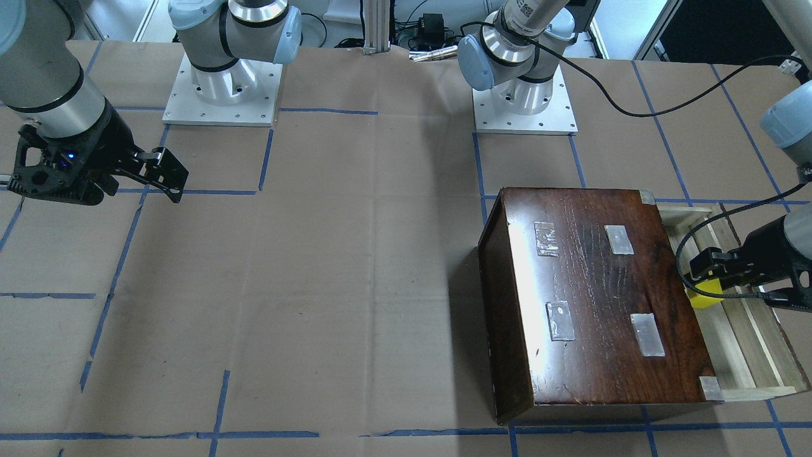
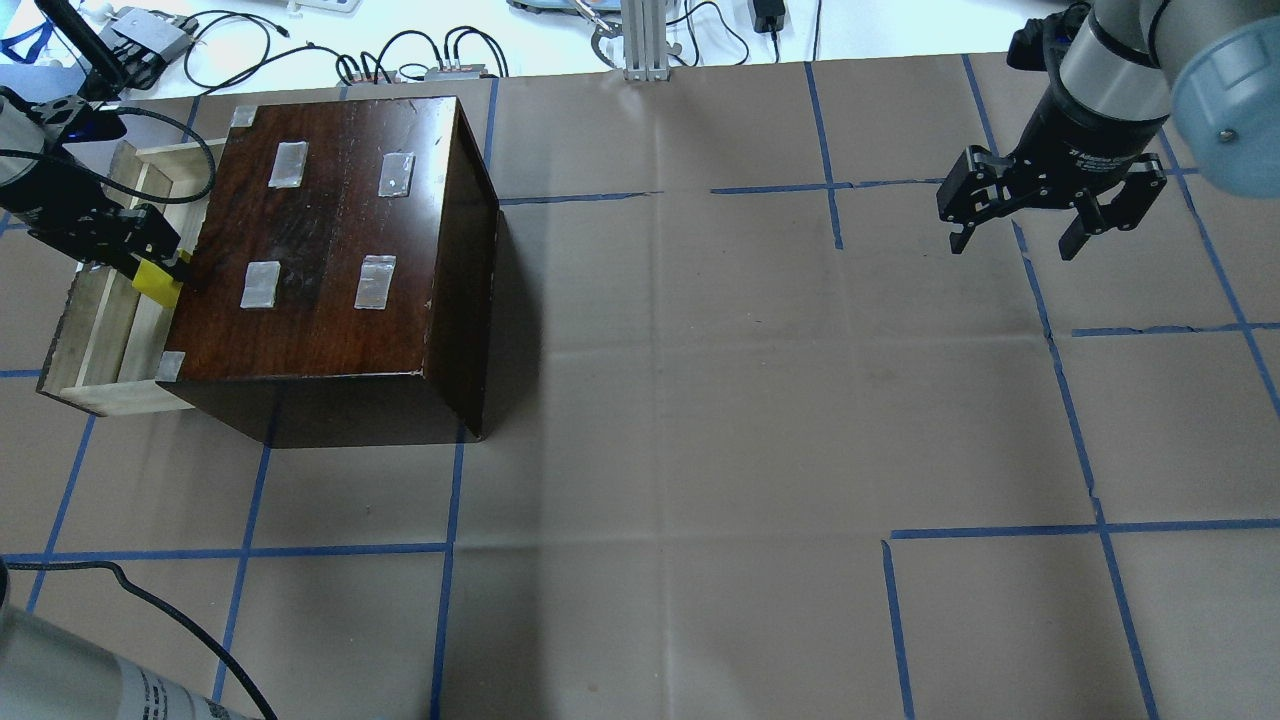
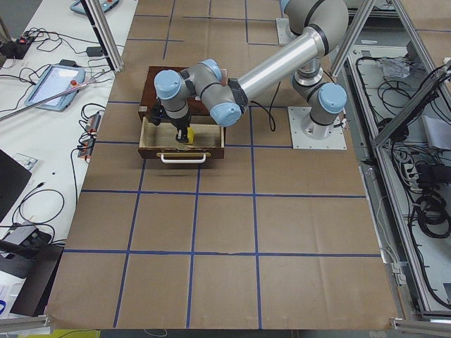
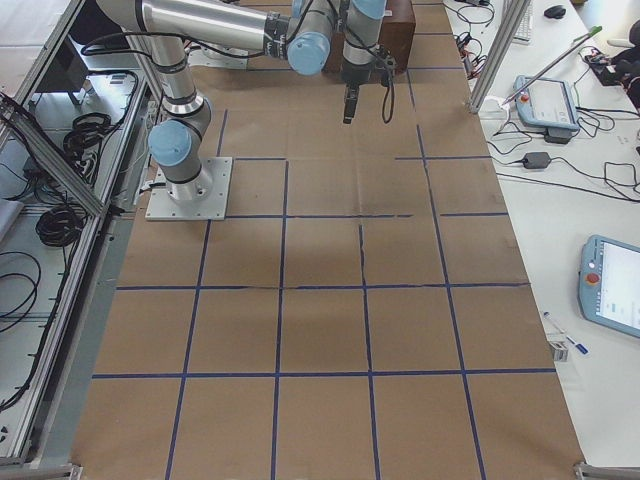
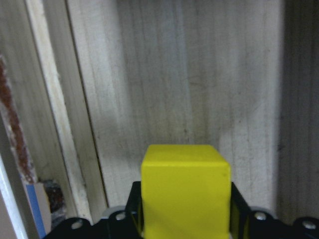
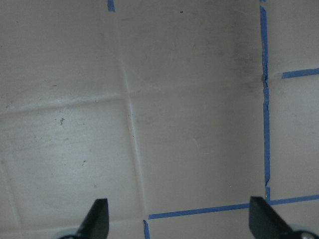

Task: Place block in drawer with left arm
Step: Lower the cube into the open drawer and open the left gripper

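Observation:
The yellow block is between the fingers of my left gripper, which is opening in the open drawer of pale wood. The drawer sticks out of the dark reddish-brown cabinet. In the left wrist view the block sits between the fingers just above the drawer's wooden floor. In the front-facing view the block shows under the left gripper inside the drawer. My right gripper is open and empty above the paper, far to the right.
The cabinet's top carries several clear tape patches. Brown paper with blue tape lines covers the table. Cables and boxes lie beyond the far edge. The arm bases stand at the robot's side.

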Motion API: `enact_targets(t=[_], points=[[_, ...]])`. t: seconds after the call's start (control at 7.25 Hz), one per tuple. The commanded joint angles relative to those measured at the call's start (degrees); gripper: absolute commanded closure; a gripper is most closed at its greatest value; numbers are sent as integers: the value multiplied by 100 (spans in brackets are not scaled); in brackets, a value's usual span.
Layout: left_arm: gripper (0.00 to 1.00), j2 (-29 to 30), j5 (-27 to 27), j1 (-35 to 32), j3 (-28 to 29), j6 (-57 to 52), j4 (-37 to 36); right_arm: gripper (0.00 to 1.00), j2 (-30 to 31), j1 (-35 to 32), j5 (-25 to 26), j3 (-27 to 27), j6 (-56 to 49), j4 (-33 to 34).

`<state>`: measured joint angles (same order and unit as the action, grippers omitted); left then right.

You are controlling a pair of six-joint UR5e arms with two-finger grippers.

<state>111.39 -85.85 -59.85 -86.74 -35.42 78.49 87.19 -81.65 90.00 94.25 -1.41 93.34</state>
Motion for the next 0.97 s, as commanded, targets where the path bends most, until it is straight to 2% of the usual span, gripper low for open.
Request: enact_targets(t=[0.0, 0.28, 0.83], points=[[8, -38, 16, 0, -9, 0, 0, 0, 0, 0, 0, -3, 0, 0], [2, -317, -10, 0, 104, -9, 9, 0, 0, 0, 0, 6, 0, 0], [1, -1502, -28, -113, -53, 0, 332, 0, 0, 0, 0, -3, 0, 0]])
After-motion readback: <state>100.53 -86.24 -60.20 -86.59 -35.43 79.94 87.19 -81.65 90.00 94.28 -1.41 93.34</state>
